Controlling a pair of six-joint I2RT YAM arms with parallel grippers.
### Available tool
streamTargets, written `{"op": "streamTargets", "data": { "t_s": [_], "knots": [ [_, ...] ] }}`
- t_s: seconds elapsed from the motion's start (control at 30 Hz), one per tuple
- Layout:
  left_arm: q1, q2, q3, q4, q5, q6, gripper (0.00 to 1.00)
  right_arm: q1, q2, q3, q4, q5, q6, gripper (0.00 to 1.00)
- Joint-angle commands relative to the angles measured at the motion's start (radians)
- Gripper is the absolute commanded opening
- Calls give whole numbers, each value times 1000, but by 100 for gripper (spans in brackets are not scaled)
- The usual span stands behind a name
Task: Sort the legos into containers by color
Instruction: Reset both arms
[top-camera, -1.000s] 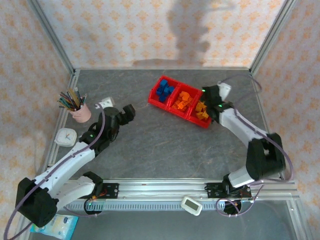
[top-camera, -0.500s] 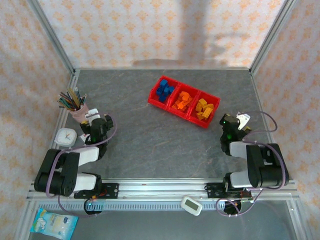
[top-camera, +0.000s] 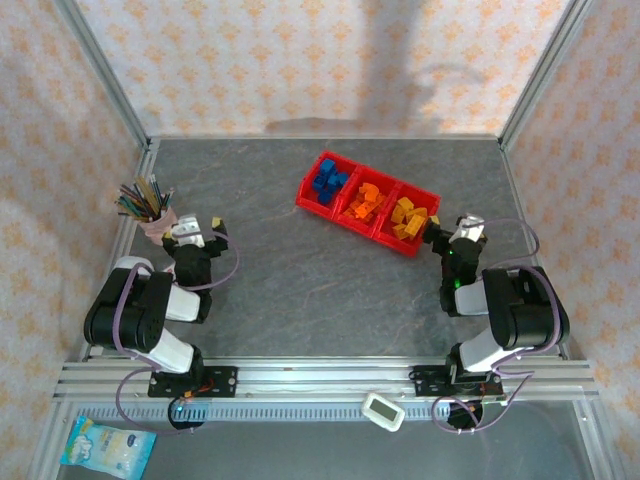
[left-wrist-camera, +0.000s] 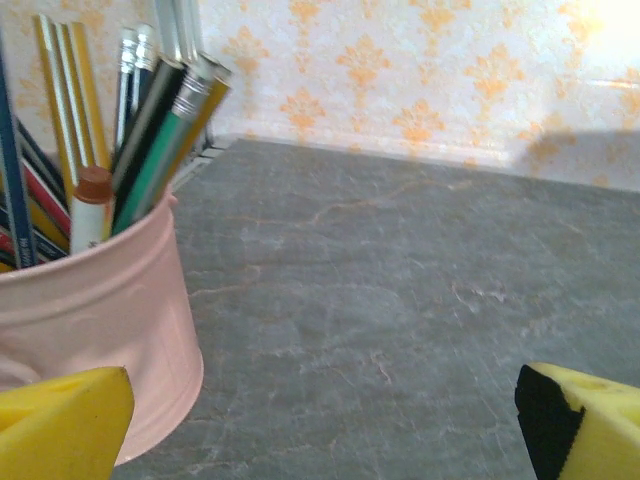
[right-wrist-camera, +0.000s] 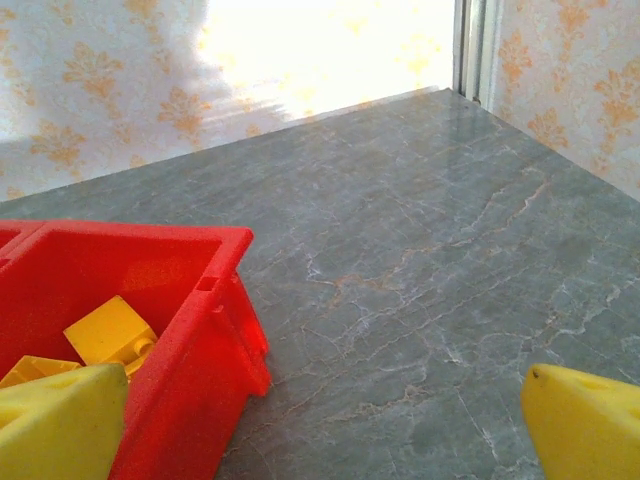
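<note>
The containers are three joined compartments of a red tray (top-camera: 385, 232) at the back middle of the table. Blue legos (top-camera: 327, 181) fill the left compartment, orange ones (top-camera: 364, 201) the middle, yellow-orange ones (top-camera: 408, 218) the right. My right gripper (top-camera: 453, 232) hangs open and empty just right of the tray, arm folded back. In the right wrist view the gripper (right-wrist-camera: 325, 430) faces bare table beside the red wall (right-wrist-camera: 190, 370), with a yellow brick (right-wrist-camera: 108, 333) inside. My left gripper (top-camera: 200, 230) is open and empty beside the pink cup; in the left wrist view the gripper (left-wrist-camera: 325, 430) looks over bare table.
A pink cup of pencils (top-camera: 160, 222) stands right by the left gripper, and it looms at the left (left-wrist-camera: 90, 310) in the left wrist view. A white clock (top-camera: 131, 273) lies by the left frame rail. A small white device (top-camera: 382, 410) and a packet (top-camera: 105, 447) lie below the front rail.
Both arms have folded back toward their bases. The right gripper drew away from the yellow-orange compartment to beside the tray. The left gripper pulled back next to the pink cup.
</note>
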Motion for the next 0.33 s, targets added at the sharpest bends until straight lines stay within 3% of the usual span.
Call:
{"op": "streamTargets", "data": {
  "t_s": [0.0, 0.3],
  "knots": [
    [4, 6, -3, 97, -17, -23, 100, 2, -10, 4, 51, -19, -25, 100],
    [3, 2, 21, 42, 50, -1, 100, -4, -10, 0, 56, -49, -32, 100]
  ]
}}
